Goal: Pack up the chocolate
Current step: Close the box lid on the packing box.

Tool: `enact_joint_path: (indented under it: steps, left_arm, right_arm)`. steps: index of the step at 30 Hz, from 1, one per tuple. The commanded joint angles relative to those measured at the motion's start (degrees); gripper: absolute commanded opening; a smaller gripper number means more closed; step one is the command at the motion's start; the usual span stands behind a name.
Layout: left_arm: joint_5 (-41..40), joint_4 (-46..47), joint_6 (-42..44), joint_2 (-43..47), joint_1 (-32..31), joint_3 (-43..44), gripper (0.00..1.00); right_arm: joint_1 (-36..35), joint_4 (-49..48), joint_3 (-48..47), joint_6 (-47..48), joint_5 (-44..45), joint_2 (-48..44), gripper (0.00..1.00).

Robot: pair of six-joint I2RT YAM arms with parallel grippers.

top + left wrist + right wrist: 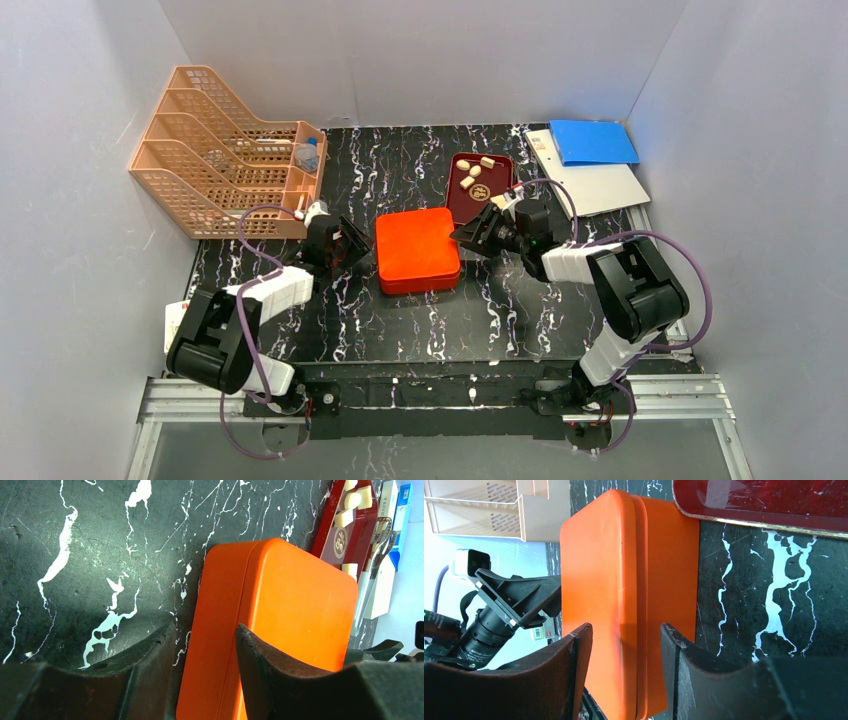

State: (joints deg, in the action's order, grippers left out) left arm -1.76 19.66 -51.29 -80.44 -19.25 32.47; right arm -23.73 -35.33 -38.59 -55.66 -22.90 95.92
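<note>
Variously angled chocolate pieces (475,171) in red tray (460,208)

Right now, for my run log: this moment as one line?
orange box closed | left gripper open beside it | right gripper open beside it | chocolate in red tray

Legible markings: none.
Round gold emblem (340,543) on the red tray (361,532) and dark print on the white box (386,502) are too blurred to read.
</note>
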Motion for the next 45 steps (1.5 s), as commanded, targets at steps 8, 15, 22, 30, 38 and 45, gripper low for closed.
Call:
enact_joint_path:
  steps: [8, 15, 22, 30, 38, 45]
  left_arm:
    - [-1.04, 1.62, -1.16, 6.22, -0.4, -2.77, 0.47]
    - [1.19, 3.25, -1.53, 5.94, -0.35, -3.1, 0.47]
    - [5.82, 5.3, -1.7, 2.5, -0.62, -2.81, 0.47]
    - [7.92, 6.1, -1.45, -1.39, -1.54, -1.93, 0.48]
    - [8.15, 6.7, -1.46, -3.71, -2.26, -1.4, 0.47]
    - [8.38, 6.51, -1.21, -5.83, -2.89, -0.32, 0.47]
  right_arm:
    - [0.08, 2.0, -4.23, 2.24, -2.03, 1.76, 0.64]
    - [0.04, 2.55, -5.16, 2.74, -2.5, 2.67, 0.65]
    - [-0.17, 3.67, -6.33, 3.22, -3.03, 3.43, 0.65]
    - [-0.47, 5.0, -7.46, 3.9, -3.19, 4.46, 0.65]
    - [-0.64, 5.53, -7.2, 4.12, -3.22, 5.83, 0.66]
    - [-0.8, 6.17, -7.29, 4.1, -3.18, 7.73, 0.66]
